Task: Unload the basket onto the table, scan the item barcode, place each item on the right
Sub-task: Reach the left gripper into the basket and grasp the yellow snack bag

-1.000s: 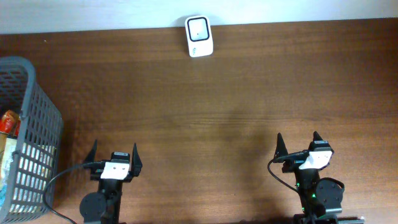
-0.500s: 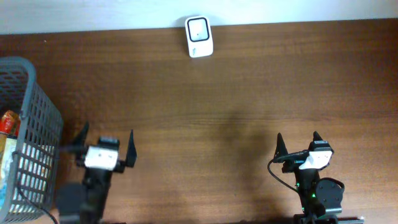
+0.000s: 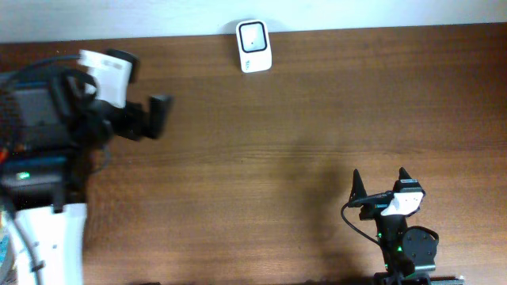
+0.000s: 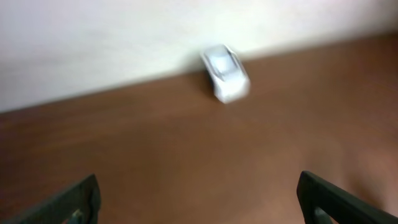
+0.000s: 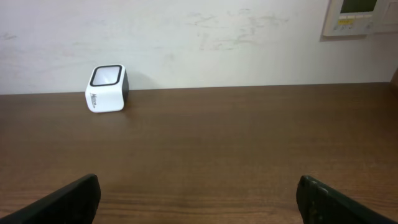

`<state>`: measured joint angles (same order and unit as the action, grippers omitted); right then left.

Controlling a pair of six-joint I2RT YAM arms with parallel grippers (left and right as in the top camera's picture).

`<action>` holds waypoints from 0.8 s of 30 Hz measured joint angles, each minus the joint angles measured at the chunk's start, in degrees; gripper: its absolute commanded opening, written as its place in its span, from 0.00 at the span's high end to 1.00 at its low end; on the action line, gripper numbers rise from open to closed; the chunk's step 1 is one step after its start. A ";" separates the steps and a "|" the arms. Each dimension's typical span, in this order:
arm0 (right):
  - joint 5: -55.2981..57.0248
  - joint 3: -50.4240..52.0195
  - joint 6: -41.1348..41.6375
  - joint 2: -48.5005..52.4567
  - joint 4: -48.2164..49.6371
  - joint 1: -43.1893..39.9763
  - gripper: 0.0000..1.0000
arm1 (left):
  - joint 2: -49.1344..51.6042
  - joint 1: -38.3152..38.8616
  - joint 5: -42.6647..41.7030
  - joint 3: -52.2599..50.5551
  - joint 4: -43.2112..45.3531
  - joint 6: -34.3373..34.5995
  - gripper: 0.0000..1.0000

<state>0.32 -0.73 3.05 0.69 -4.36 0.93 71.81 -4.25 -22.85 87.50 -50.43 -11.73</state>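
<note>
The white barcode scanner (image 3: 253,46) stands at the table's far edge against the wall; it shows blurred in the left wrist view (image 4: 225,73) and sharp in the right wrist view (image 5: 106,88). The item is hidden. My left gripper (image 3: 149,89) is lifted high over the table's left side, open, with nothing between its fingers (image 4: 198,186) and pointing toward the scanner. My right gripper (image 3: 379,184) rests low at the front right, open and empty (image 5: 198,186).
The raised left arm (image 3: 47,150) covers nearly all of the grey mesh basket at the left edge. A wall control panel (image 5: 360,15) hangs at the far right. Bare wooden table (image 3: 317,119) lies between the grippers and the scanner.
My left arm has risen from the front left and swung up and back, now covering the basket. Its jaws stayed open. The right arm has not moved.
</note>
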 measured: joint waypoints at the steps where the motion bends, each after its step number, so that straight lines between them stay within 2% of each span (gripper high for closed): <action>1: 0.00 0.00 0.00 0.00 0.00 0.00 0.01 | 0.31 -6.23 4.37 6.23 -0.33 4.57 0.16; 2: 0.00 0.00 0.00 0.00 0.00 0.00 0.01 | -0.17 -10.36 6.95 9.68 -2.69 6.91 0.14; 4: -0.04 0.00 -0.02 0.02 0.00 0.00 0.01 | -1.01 -24.13 14.95 14.01 -7.78 12.28 0.01; 7: 0.02 0.00 0.00 0.00 0.02 0.00 0.01 | -1.03 -37.31 21.22 13.88 -12.94 19.10 0.01; 10: 0.00 0.00 0.00 0.00 0.00 0.00 0.01 | 2.32 -44.76 22.38 11.82 -13.22 21.92 0.01; 12: 0.00 0.00 0.00 0.00 0.00 0.00 0.01 | 7.48 -47.65 22.51 11.04 -13.38 21.20 0.01; 14: 0.00 0.00 0.00 0.00 0.00 0.00 0.01 | 14.03 -50.14 22.47 10.19 -14.14 17.42 0.01; 19: 0.00 0.00 0.00 0.00 0.00 0.00 0.01 | 20.76 -52.83 21.16 7.10 -16.22 8.33 0.01; 24: 0.00 0.00 0.00 0.00 0.00 0.00 0.01 | 22.88 -57.44 21.68 -4.20 -8.07 6.12 0.00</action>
<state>0.32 -0.73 3.05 0.69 -4.36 0.93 94.70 -61.69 -1.17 83.31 -58.50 -5.61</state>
